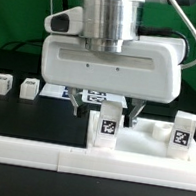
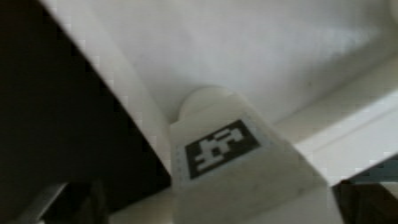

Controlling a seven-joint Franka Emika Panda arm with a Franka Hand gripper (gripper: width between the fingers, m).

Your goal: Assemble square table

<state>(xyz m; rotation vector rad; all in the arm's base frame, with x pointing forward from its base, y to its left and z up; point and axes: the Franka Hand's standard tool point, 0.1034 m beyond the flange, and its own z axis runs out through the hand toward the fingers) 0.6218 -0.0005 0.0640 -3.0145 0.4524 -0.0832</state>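
Observation:
The square table's white slab (image 1: 148, 146) lies on the black table, at the exterior view's right. One tagged white leg (image 1: 108, 126) stands upright on it, and a second leg (image 1: 183, 134) stands upright further right. My gripper (image 1: 106, 111) hangs straight over the first leg, open, with a dark finger (image 1: 80, 105) on either side and a gap to the leg on both. In the wrist view that leg (image 2: 217, 150) rises from the slab (image 2: 214, 50), and my gripper (image 2: 210, 206) straddles it without touching. Two more legs (image 1: 1, 84) (image 1: 30, 88) lie loose at the left.
A long white border rail (image 1: 67, 160) runs along the front edge. The marker board (image 1: 59, 91) lies flat behind the gripper. The gripper's wide white body hides the middle of the table behind it.

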